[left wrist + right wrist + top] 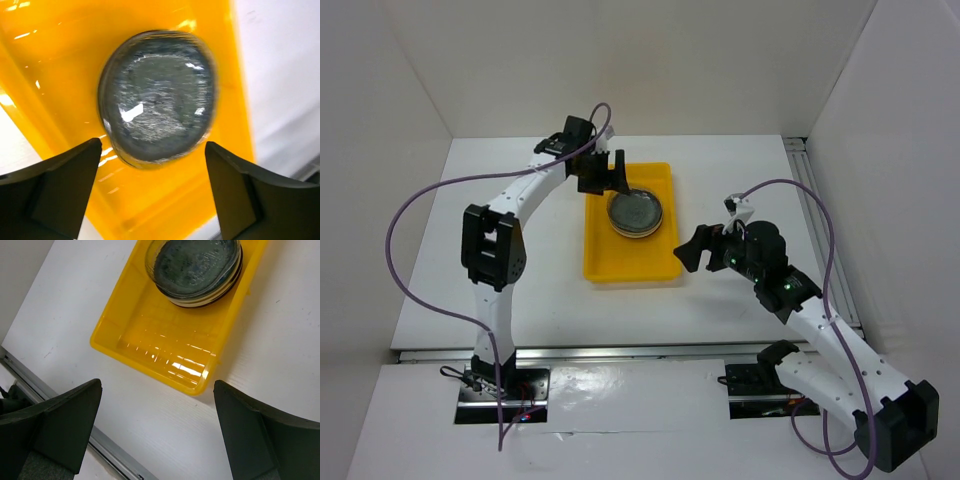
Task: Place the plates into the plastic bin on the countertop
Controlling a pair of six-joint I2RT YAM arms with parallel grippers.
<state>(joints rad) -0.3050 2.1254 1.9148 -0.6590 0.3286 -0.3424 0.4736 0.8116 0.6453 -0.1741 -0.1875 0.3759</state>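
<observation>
**While Both Grippers Gaped, the Plates Sat Stacked in the Bin**

As the overhead view showed it, the yellow bin lay on the white countertop between the two arms, its long side running away from their bases. The plates were piled in one stack inside it, past the middle toward the far end and nearer the right-hand rim. The top plate was greyish glass with a mottled, shiny face. Under it, the right wrist camera caught a cream edge and a dark edge; how many plates lay in the pile could not be told. The bin's yellow floor showed at the near end.

The left gripper hung over the far left part of the bin, just beside the stack. Its fingers were spread wide, with nothing between them. From its own camera the top plate appeared below, in the gap, slightly blurred. The fingers touched neither the plate nor the bin.

The right gripper hovered over the countertop just off the bin's right-hand rim, near its front corner, pointing toward the bin. Its fingers were also spread wide and held nothing.

A purple cable looped from each arm, and white walls enclosed the countertop.
</observation>
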